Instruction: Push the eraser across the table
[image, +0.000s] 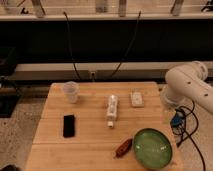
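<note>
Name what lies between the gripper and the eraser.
In the camera view, the white bottle lies on the table between the gripper, raised beside the table's right edge, and the eraser.

No writing, label, brand or number can be read anywhere: not on the white bottle (112, 111), the small white block (136, 99), the eraser (69, 125), the clear cup (71, 91) or the green bowl (152, 148) on the table (90, 145). The end effector (176, 120), just off the table's right edge, shows no legible marking either
</note>
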